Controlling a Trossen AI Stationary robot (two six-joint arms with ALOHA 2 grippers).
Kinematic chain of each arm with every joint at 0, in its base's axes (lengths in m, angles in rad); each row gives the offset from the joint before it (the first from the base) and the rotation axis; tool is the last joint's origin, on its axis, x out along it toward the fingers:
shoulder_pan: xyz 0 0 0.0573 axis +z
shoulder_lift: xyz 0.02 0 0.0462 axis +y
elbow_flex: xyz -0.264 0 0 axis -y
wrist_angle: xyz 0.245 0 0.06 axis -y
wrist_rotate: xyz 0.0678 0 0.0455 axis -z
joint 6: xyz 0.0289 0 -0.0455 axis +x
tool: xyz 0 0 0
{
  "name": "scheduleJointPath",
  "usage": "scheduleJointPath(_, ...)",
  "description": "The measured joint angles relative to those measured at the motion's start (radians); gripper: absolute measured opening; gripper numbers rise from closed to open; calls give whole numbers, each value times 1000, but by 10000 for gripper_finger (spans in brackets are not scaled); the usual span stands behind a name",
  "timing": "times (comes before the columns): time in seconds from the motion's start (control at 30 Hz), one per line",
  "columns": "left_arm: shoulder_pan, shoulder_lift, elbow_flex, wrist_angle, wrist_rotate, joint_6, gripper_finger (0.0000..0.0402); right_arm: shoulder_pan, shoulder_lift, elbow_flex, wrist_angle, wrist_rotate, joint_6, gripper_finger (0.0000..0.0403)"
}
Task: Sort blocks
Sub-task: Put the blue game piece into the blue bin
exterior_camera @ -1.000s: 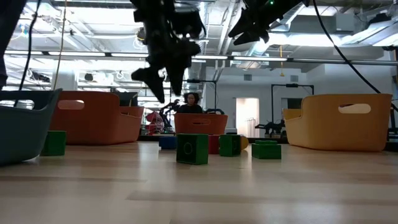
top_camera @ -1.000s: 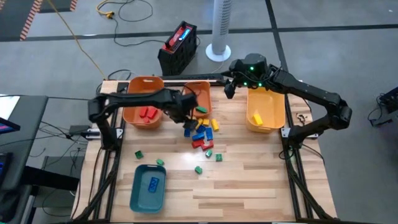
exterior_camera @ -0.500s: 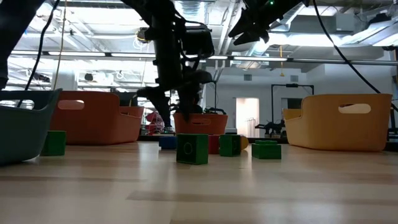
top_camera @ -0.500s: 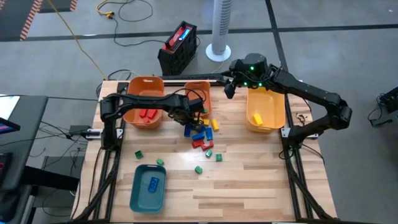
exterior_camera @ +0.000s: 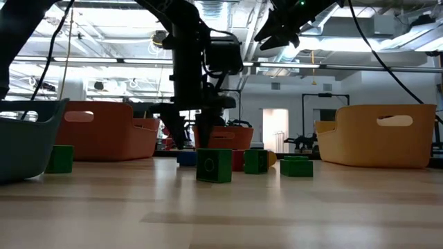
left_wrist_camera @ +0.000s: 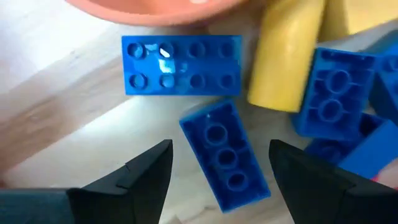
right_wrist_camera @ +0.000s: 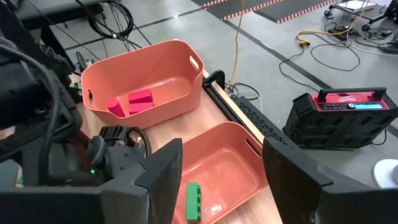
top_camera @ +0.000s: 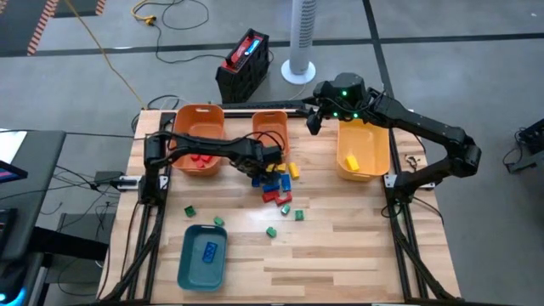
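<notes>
Red, blue, yellow and green blocks lie in a pile (top_camera: 276, 180) on the table's middle, with loose green ones (top_camera: 271, 231) nearer. My left gripper (top_camera: 262, 163) is open, low over the pile's far-left edge. In the left wrist view its fingers (left_wrist_camera: 149, 177) stand on either side of a blue block (left_wrist_camera: 227, 155) lying studs-down on the wood, with a gap on both sides. A studded blue block (left_wrist_camera: 180, 65) and a yellow block (left_wrist_camera: 283, 62) lie just beyond. My right gripper (top_camera: 313, 123) hangs open, high between the small orange bin and the yellow bin.
Large orange bin (top_camera: 180, 144) holds red blocks; small orange bin (top_camera: 270, 121) holds a green block (right_wrist_camera: 194, 200); its rim (left_wrist_camera: 155, 9) is close to my left gripper. Yellow bin (top_camera: 374, 161) holds a yellow block. Teal bin (top_camera: 191, 263) holds a blue block. Bare wood lies near and right.
My left gripper has come down from well above the table to just over the blocks. The right arm has kept still.
</notes>
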Motion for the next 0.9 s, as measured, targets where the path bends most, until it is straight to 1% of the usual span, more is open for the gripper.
scheduleJointPath(0.17, 0, 2, -99, 67, 67, -35, 263, 0, 0, 0, 0, -1, 0, 233)
scheduleJointPath(0.23, 3, -3, -115, 98, 99, -35, 263, 0, 0, 0, 0, -1, 0, 233)
scheduleJointPath(0.33, 4, -3, -117, 101, 107, -2, 259, 0, 0, 0, 1, -1, 0, 233)
scheduleJointPath(0.43, 3, -2, -117, 91, 99, 35, 231, 0, 0, 0, 1, -2, 0, 233)
scheduleJointPath(0.5, 4, -2, -118, 82, 99, 66, 195, 0, 0, 0, 1, -2, 0, 233)
scheduleJointPath(0.6, 9, -2, -112, 60, 109, 133, 129, 0, 0, 0, 1, -2, 0, 233)
scheduleJointPath(0.73, 19, -23, -79, -5, 140, 224, 127, 1, 0, 1, 1, -2, 0, 233)
scheduleJointPath(0.9, 76, -168, -57, -57, 133, 262, 127, 1, 0, 1, 1, -3, 1, 233)
